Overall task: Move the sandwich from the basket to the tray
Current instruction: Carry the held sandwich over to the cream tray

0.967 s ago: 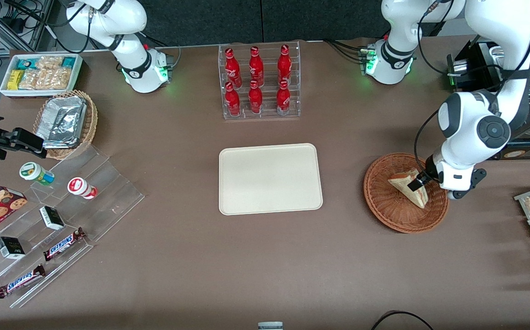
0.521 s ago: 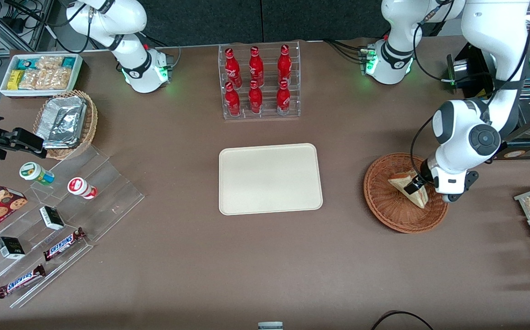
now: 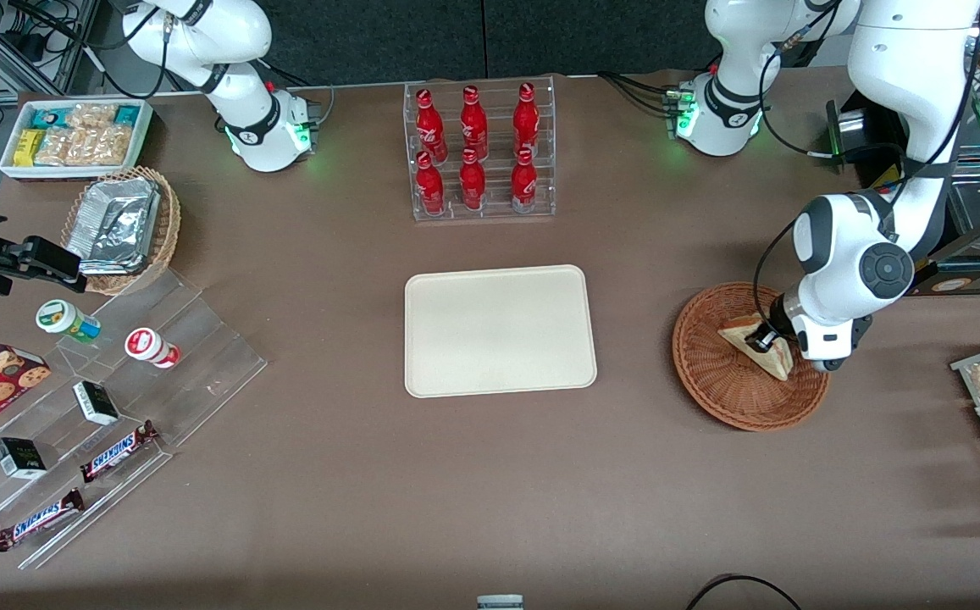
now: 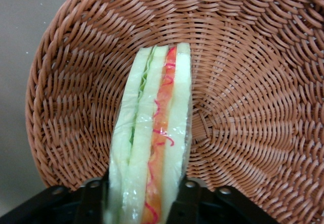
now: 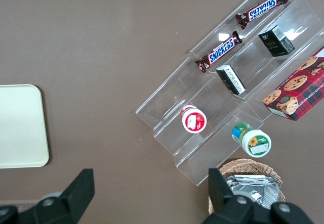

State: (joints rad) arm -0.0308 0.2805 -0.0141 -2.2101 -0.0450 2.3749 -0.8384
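The sandwich (image 3: 756, 345) sits inside the basket (image 3: 722, 381), standing on its bread edge so the red and green filling stripes (image 4: 161, 133) face up at the wrist camera. The gripper (image 3: 766, 340) is right down on it, inside the basket, one black finger (image 4: 93, 204) on each side of the wedge and pressed against the bread, so it has the sandwich pinched between its jaws. The sandwich's lower end touches the woven floor near the basket's middle.

Out from the basket, toward the parked arm's end of the table, lies the tray (image 3: 500, 330), flat and well apart from the basket. Farther from the front camera than the basket, and off toward the tray, stands a clear rack of red bottles (image 3: 478, 151).
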